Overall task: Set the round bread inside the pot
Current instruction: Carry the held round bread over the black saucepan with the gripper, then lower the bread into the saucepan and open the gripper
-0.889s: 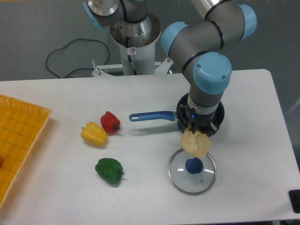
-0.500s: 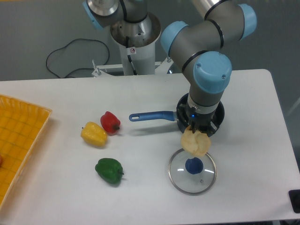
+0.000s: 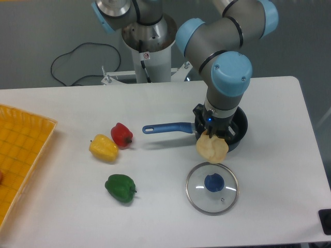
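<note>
Whereas half a second ago the round bread [image 3: 212, 149] was held above the glass lid [image 3: 212, 187], it has now been carried up and back toward the pot [image 3: 239, 129], so that it hangs at the pot's near rim, beside the blue handle [image 3: 168, 127]; the transfer is judged nearly complete, with release yet to be made. The gripper [image 3: 211, 138] is seen closed on the bread's top edge. No brand or legible writing can be made out; only a small, unreadable sticker is seen on the robot base [image 3: 146, 55].

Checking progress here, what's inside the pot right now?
Nothing visible inside the pot; the arm and gripper cover most of it. The round bread is held at its near rim, not inside.
</note>
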